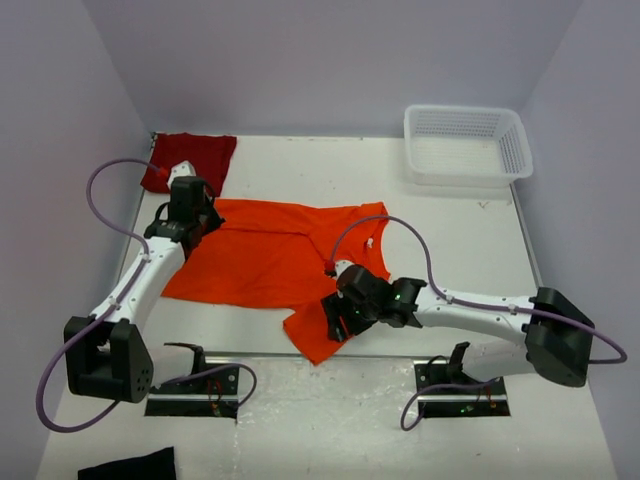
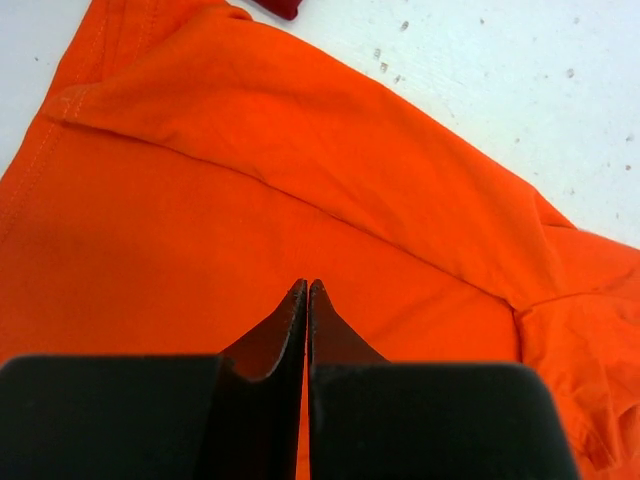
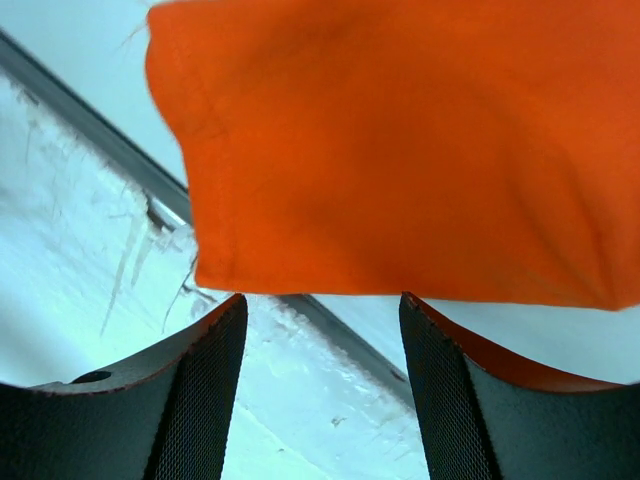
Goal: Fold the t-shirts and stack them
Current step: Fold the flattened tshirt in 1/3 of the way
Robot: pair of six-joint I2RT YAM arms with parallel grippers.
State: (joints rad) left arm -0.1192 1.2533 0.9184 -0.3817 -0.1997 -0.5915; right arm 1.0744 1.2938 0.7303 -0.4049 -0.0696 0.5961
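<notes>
**Ana:** Where is the orange shirt (image 1: 265, 255)?

**Ben:** It lies spread on the white surface (image 1: 450, 240). Its near corner reaches the surface's near edge and lies over a dark groove.

**Ana:** And the red shirt (image 1: 195, 158)?

**Ben:** Folded flat just behind the orange shirt's left end.

**Ana:** Any room to move?

**Ben:** White surface shows to the right of the orange shirt, up to the basket (image 1: 465, 112). I see only mesh in the basket.

**Ana:** The arms?

**Ben:** The left end effector (image 2: 305, 288) is over the orange shirt's left end, tips pressed together. The right end effector (image 3: 322, 300) is wide and holds nothing, at the shirt's near corner.
</notes>
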